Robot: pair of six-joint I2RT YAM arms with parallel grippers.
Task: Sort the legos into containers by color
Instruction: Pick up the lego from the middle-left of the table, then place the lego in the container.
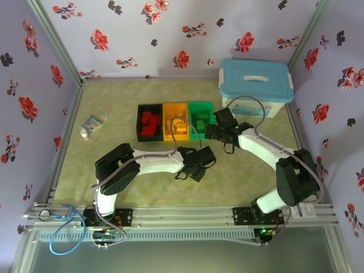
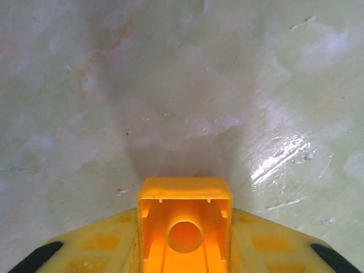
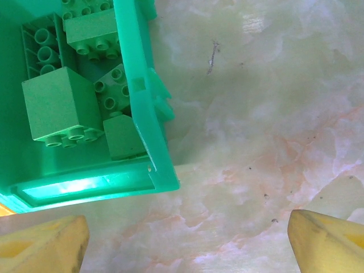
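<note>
Jaws on the left gripper [image 1: 196,165] were pinched on a yellow brick [image 2: 185,227], hollow underside facing the wrist cam, over the table [image 2: 170,85]. That arm was stretched low and forward, wrist just short of the orange bin [image 1: 176,104]. Right gripper [image 3: 187,239] had its fingers spread wide with nothing between them, right beside the green bin [image 3: 142,114] with its green bricks [image 3: 57,105]. Red bricks [image 1: 151,122] sat in the black bin [image 1: 139,120]. A white box [image 1: 256,85] with a blue lid stood behind the right arm.

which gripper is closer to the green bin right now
Right. The right gripper sits just beside the green bin's near corner, jaws open. The left gripper is farther back toward the robot, closed on a yellow brick.
</note>
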